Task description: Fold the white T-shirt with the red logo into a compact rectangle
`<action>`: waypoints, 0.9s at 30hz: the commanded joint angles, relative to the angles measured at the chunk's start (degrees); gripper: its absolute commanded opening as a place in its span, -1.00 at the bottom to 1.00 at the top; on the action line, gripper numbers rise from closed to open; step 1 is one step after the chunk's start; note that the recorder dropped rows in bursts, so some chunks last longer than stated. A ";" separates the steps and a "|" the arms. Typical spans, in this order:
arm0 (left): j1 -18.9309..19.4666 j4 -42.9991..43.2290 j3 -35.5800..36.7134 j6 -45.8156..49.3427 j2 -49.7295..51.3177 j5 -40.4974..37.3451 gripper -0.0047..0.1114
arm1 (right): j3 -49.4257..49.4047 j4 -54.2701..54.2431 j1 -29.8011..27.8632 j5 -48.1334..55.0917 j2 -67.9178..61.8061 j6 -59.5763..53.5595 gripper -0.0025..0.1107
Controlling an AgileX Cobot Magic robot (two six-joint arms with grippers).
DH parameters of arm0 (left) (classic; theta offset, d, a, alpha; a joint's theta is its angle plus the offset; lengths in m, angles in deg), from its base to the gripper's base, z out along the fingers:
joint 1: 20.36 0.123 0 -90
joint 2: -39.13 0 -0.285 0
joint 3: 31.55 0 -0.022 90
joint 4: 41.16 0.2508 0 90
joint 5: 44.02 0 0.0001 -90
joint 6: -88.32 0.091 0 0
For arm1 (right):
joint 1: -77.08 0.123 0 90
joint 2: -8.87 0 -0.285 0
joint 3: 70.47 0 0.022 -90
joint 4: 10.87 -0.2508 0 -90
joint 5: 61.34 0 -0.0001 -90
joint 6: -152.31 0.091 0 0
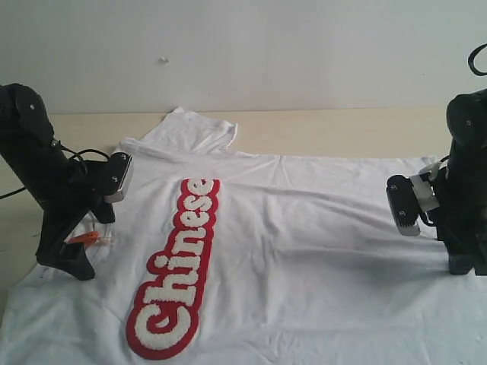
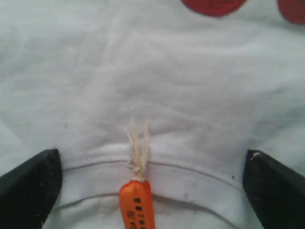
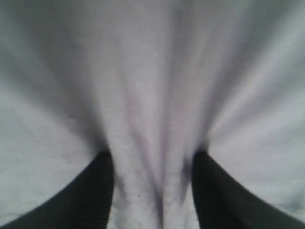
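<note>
Shirt first: the white T-shirt (image 1: 304,251) lies spread flat, chest up, across the beige table (image 1: 342,129), and its red logo (image 1: 179,266) reads "Chinese" in fuzzy white letters. Your left gripper (image 2: 152,157) stands spread wide astride the collar (image 2: 190,174) and its orange neck tag (image 2: 137,205), whose dark print is unreadable. Your right gripper (image 3: 153,157) is closing on a bunched ridge of fabric at the shirt's opposite end.

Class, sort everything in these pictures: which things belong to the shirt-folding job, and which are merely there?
Belong to the job: T-shirt, logo, left gripper, right gripper, orange tag.
Merely there: table, wall.
</note>
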 commanded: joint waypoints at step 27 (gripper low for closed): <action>0.45 3.23 -0.14 -3.07 -0.12 -2.39 -0.87 | 1.09 -1.48 -0.11 -8.43 6.68 3.45 -0.96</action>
